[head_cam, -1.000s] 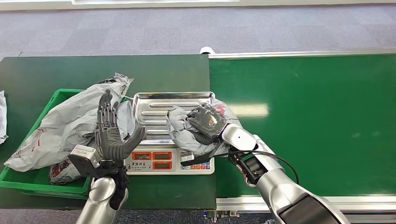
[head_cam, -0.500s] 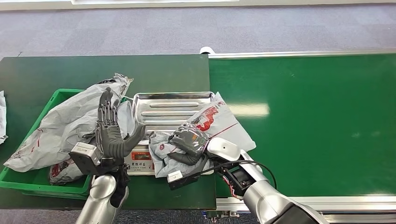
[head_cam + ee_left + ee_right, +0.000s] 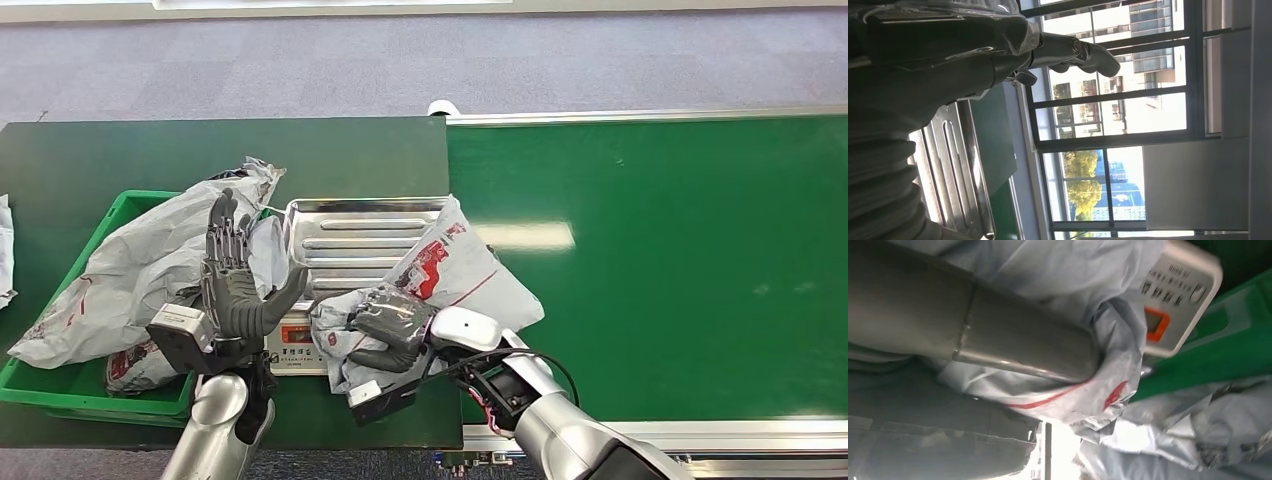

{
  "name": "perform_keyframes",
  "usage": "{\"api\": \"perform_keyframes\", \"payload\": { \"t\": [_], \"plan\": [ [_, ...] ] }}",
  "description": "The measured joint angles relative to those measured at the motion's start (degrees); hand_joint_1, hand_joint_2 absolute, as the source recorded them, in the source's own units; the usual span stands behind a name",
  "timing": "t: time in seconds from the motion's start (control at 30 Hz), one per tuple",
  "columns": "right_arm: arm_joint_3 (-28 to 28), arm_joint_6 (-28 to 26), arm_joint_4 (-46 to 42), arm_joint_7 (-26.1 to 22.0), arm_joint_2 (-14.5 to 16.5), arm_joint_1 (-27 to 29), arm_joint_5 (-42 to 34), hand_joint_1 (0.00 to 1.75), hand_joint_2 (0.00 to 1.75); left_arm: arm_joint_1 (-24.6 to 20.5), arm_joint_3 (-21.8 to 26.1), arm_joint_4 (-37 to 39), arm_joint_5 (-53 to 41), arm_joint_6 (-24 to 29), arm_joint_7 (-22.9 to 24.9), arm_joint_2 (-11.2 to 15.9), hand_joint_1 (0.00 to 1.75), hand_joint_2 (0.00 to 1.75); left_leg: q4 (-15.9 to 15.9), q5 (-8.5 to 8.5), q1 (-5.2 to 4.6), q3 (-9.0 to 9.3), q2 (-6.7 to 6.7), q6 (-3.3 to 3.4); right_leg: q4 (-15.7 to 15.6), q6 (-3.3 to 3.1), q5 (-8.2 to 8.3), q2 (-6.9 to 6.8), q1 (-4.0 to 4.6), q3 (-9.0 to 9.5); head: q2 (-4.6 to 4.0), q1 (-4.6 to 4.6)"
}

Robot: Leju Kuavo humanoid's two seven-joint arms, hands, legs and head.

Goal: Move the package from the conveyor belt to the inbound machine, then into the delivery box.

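Crinkled grey plastic package gripped by right robot hand.

crinkled glossy plastic package, ribbed shiny metal tray

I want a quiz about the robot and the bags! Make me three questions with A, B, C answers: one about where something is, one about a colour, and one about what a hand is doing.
1. Where is the grey package that the right hand holds?
A. Over the front of the scale
B. Far out on the conveyor belt
C. On the floor

2. What colour is the delivery box?
A. Blue
B. Green
C. Yellow

3. What is the left hand doing?
A. Holding a package
B. Pressing the scale's buttons
C. Raised with fingers apart, holding nothing

Answers:
1. A, the package lies across the scale's front edge, covering part of its display.
2. B, the crate's rim beside the scale is bright green.
3. C, the head view shows its fingers spread upward and nothing in them.
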Motion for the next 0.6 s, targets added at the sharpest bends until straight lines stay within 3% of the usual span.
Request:
{"api": "perform_keyframes", "payload": {
  "t": [0.13,0.27,0.43,0.6],
  "plan": [
    [0.77,-0.79,-0.16,3.4,-0.01,-0.07,-2.48,0.0,0.0,0.14,0.09,0.04,0.02,0.48,0.0,0.01,0.0,1.75,0.0,0.0,0.0,0.0,-0.01,0.0,0.0,0.0,0.0,0.0,0.0,0.01,0.0,0.01],
    [-0.07,-7.5,-1.65,6.34,-0.3,-0.18,-7.74,0.0,0.0,0.67,0.21,-0.06,0.07,1.19,0.0,0.0,0.0,1.75,0.0,0.01,0.0,-0.01,-0.03,0.01,0.0,0.0,0.0,-0.01,-0.01,0.01,0.0,0.01],
    [-5.38,-14.73,-8.1,2.91,-1.57,0.51,-19.88,0.0,0.0,1.51,0.23,-0.33,-0.41,2.32,0.0,0.0,0.0,1.75,0.01,0.0,-0.01,-0.02,-0.06,0.0,0.0,0.01,0.0,-0.01,-0.02,-0.01,0.0,0.01],
    [-12.56,-9.81,-21.12,-1.1,-3.28,4.94,-37.83,0.0,0.0,2.19,0.27,-0.33,-0.19,2.52,0.0,0.0,0.0,1.75,0.01,-0.02,-0.01,-0.06,-0.09,-0.01,0.0,0.0,-0.01,-0.02,-0.02,-0.05,0.0,0.01]
  ]
}}
